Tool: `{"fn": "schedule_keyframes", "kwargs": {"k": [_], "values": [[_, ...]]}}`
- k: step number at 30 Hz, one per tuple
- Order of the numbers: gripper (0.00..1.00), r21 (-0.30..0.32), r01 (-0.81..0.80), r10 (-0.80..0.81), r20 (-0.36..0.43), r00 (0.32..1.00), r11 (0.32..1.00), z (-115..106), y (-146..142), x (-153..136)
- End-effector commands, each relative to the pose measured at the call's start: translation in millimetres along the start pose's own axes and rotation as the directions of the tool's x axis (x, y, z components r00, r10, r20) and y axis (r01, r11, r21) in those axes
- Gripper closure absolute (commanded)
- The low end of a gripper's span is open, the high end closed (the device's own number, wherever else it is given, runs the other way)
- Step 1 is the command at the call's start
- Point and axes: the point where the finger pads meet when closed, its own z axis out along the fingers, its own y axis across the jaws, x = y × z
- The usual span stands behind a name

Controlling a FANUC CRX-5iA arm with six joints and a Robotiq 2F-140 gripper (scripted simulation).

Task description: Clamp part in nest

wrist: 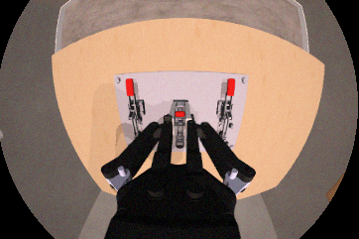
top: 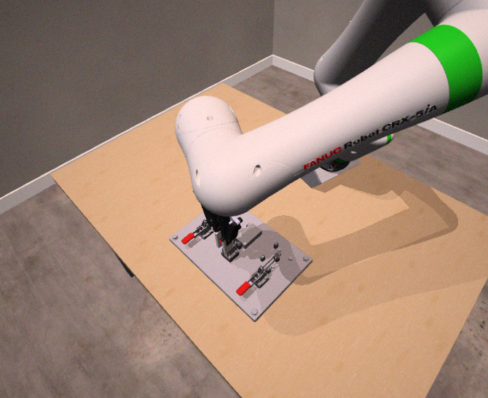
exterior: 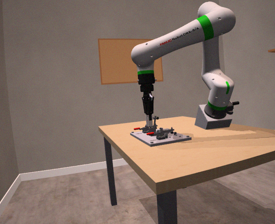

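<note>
My gripper is clamped on the red-tipped handle of the middle toggle clamp, which stands upright over the fixture plate. The grey part lies in the nest just behind it; the outer clamps' handles lie flat

Grey part in middle nest

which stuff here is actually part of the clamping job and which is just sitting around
In the job:
- fixture plate
- grey part lying in the middle nest
- middle clamp's handle, held by the gripper

Not in the job just now:
- two outer clamps
- table
- corkboard on the wall
</note>
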Motion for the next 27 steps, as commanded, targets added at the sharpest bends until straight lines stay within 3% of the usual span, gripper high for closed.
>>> {"fn": "schedule_keyframes", "kwargs": {"k": [1, 27], "values": [[1.0, 0.0, 0.0, 0.0, -0.001, 1.0, 1.0, 0.0, 0.1, 2.4], [1.0, 0.0, 0.0, 0.0, -0.001, 1.0, 1.0, 8.8, 0.1, 24.4]]}}
